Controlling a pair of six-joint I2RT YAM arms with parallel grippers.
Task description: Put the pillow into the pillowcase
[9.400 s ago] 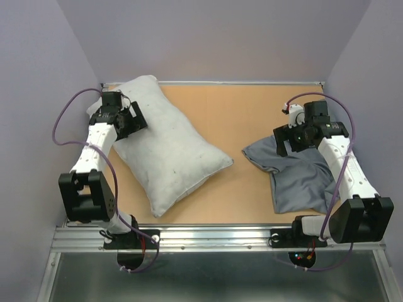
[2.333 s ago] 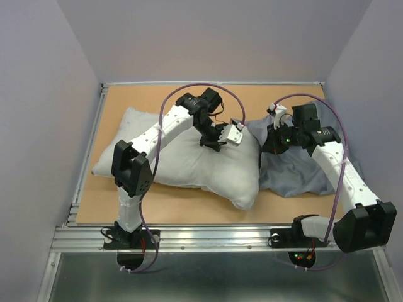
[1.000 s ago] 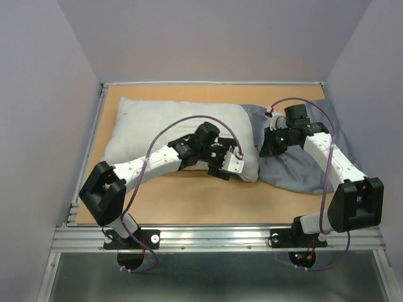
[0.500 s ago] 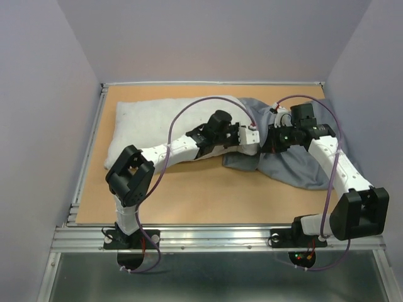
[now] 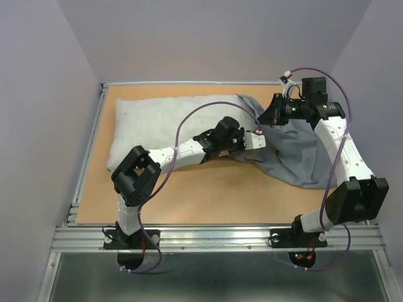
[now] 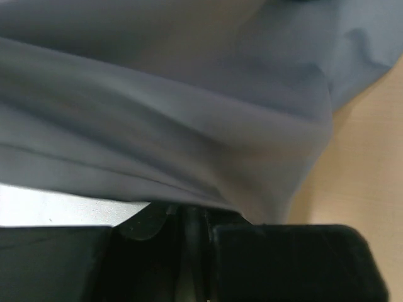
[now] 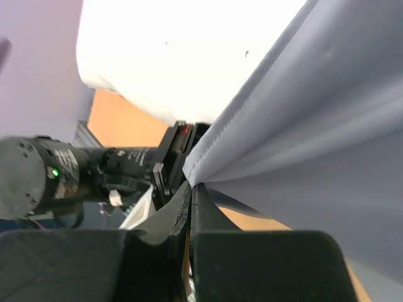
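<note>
Two hands on the pillowcase [image 5: 302,157] mouth — pillow [image 5: 164,123] end just inside

Right hand [image 5: 264,118] is clamped shut on the upper hem, lifting it above the pillow's right end; left hand [image 5: 259,141] looks pinched on the lower hem at the pillow's near right corner — holding the opening apart, I judge, so the cloth can be drawn leftward over the stuffing. Most of the pillow lies bare on the surface [image 5: 208,195]; the pillowcase trails off to its right.

Left arm [image 5: 182,151] reaches low across to the right, left end effector [image 5: 257,139] pinching the pillowcase [image 5: 296,154]; right arm [image 5: 343,151] rises taller, wrist bent leftward, right end effector [image 5: 267,117] clamped tight on its hem
</note>
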